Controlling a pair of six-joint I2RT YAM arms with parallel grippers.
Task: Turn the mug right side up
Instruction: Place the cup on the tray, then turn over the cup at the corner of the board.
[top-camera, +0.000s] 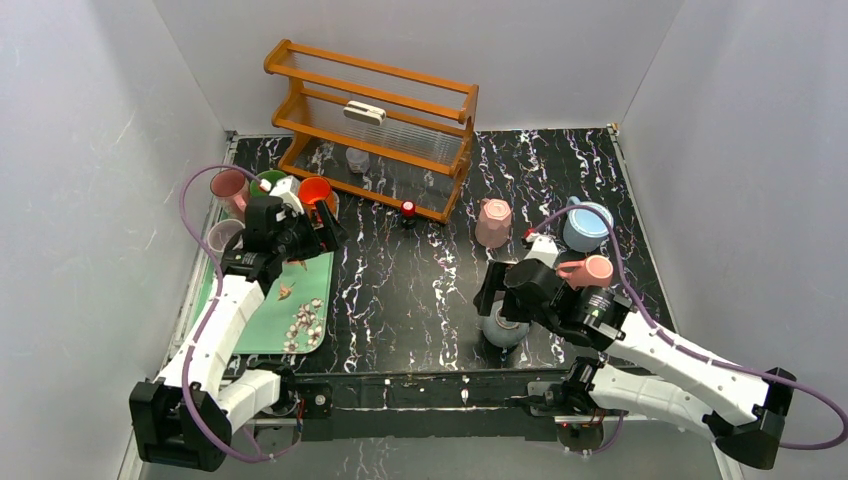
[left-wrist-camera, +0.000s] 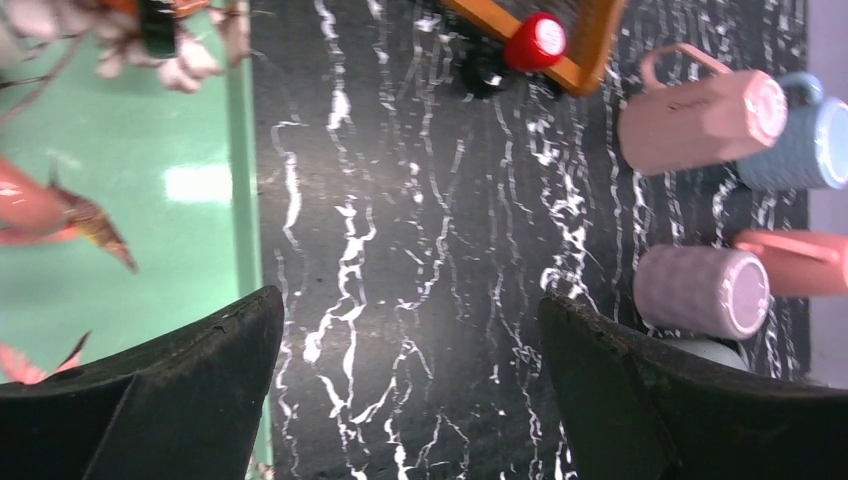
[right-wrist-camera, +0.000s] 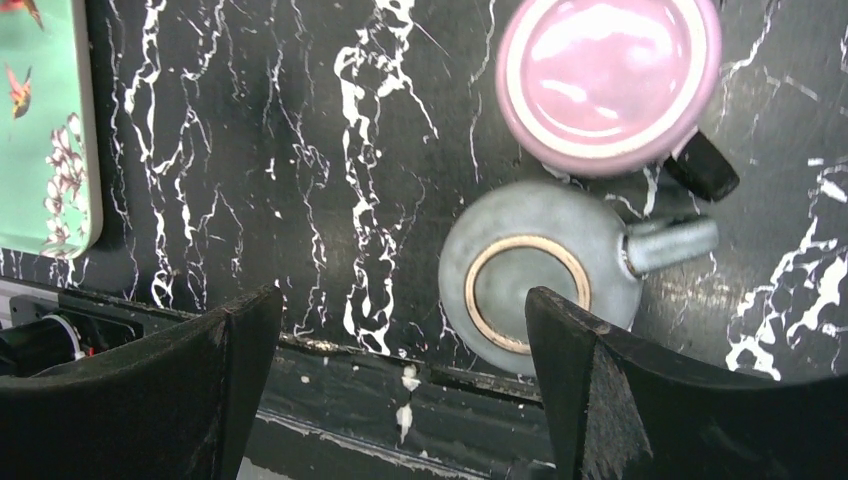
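A grey-blue mug (right-wrist-camera: 530, 275) stands upside down near the table's front edge, its base ring up and its handle pointing right in the right wrist view. It also shows under the right arm in the top view (top-camera: 503, 330). My right gripper (right-wrist-camera: 400, 330) hangs open above it, offset to the mug's left, and its right finger covers part of the mug's base. Nothing sits between the fingers. A purple mug (right-wrist-camera: 610, 80) stands upside down just behind the grey one. My left gripper (left-wrist-camera: 410, 330) is open and empty over bare table beside the green tray (left-wrist-camera: 130, 190).
A pink mug (top-camera: 493, 222) stands upside down mid-table, with a blue mug (top-camera: 587, 225) and a salmon mug (top-camera: 590, 270) to its right. Pink (top-camera: 230, 185), green (top-camera: 268, 180) and orange-red (top-camera: 315, 192) mugs cluster at the back left. A wooden rack (top-camera: 375, 125) stands at the back.
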